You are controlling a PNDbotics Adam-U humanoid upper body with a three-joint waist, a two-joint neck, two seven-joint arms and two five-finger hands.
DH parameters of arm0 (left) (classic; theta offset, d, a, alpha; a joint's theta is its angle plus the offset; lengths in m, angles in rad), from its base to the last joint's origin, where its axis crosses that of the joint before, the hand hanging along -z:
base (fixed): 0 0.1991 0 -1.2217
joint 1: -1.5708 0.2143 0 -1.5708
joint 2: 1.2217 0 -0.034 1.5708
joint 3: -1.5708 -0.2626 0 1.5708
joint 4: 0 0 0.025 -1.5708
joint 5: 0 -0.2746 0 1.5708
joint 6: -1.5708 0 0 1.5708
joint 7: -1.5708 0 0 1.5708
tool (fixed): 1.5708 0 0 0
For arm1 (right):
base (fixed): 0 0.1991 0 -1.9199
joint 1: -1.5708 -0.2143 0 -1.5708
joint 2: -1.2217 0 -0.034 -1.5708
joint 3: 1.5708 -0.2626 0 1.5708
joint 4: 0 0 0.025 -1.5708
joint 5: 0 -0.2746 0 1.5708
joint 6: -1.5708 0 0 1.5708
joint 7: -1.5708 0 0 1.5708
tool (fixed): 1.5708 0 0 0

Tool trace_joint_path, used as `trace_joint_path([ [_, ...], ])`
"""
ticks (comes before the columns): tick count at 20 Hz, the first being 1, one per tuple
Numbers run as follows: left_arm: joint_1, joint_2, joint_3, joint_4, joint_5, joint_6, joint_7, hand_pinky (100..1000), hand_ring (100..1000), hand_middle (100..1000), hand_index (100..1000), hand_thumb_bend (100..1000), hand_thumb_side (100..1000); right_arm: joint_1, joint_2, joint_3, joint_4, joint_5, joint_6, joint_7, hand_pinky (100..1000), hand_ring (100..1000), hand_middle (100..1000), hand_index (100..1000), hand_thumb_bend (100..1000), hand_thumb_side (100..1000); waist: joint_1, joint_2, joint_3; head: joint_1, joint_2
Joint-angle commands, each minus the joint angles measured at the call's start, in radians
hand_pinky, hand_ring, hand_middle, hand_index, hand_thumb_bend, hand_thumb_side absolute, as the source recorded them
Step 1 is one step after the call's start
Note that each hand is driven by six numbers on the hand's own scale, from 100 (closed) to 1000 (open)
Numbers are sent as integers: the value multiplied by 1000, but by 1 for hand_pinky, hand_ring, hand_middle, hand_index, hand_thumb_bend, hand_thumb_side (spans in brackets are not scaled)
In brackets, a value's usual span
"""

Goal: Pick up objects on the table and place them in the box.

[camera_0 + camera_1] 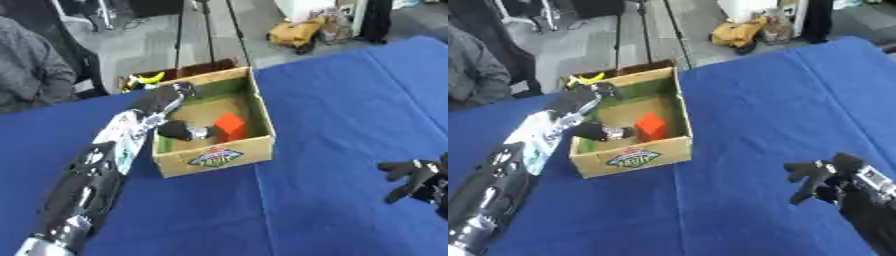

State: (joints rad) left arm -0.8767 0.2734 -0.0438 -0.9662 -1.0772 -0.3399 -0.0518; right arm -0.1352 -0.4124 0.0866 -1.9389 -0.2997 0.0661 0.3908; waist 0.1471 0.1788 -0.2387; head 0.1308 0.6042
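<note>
Left hand point(179, 130) reaches into box point(259, 107), fingers spread beside red block point(230, 126); grasp unclear. Right hand point(820, 177) idle, fingers spread, well apart.

box point(214, 155): matt brown cardboard, printed label | surface point(350, 125): matt blue cloth | red block point(230, 126): smooth

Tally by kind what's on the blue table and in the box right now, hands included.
Box: 1
Red block inside the box: 1
Robot hands: 2, the left hand down inside the box beside the block, the right hand open over the table at lower right
Total: 4
No loose items show on the cloth.
</note>
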Motion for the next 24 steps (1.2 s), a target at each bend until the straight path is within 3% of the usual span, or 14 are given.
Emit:
trace_joint_path([
  [1,-10,32,0,-47,28,-6,39,916,853,830,845,562,952,-7,-6,-9,-15,-4,-4,1,600,895,623,544,100,1000,-15,-16,6,-3,-11],
  [6,-2,47,26,-151,101,-49,113,796,763,748,797,451,799,5,0,-23,-13,-10,-6,-11,600,895,623,544,100,1000,-31,-24,48,-29,-4],
  [8,26,58,62,-200,132,-67,144,743,734,726,785,393,783,12,2,-30,-12,-15,-8,-18,600,895,623,544,100,1000,-39,-31,76,-48,0],
  [11,94,57,109,-274,177,-52,189,710,718,713,779,332,815,20,3,-35,-10,-19,-8,-24,600,895,622,544,100,1000,-45,-36,105,-65,4],
  [13,142,42,128,-322,207,-29,219,659,688,697,776,233,907,19,4,-42,-10,-21,-9,-30,601,895,623,545,100,1000,-47,-33,130,-76,0],
  [15,189,8,140,-364,236,-1,248,634,673,690,776,207,964,17,4,-49,-11,-23,-10,-36,601,897,623,545,100,1000,-49,-25,152,-86,-2],
  [20,303,-72,180,-393,307,59,318,606,645,665,773,231,1000,13,0,-61,-17,-26,-15,-49,600,898,622,545,100,1000,-54,-13,182,-99,-2],
  [24,396,-113,171,-424,364,46,376,589,630,657,769,253,1000,11,2,-61,-20,-29,-15,-51,600,898,621,545,100,1000,-58,-12,191,-103,3],
])
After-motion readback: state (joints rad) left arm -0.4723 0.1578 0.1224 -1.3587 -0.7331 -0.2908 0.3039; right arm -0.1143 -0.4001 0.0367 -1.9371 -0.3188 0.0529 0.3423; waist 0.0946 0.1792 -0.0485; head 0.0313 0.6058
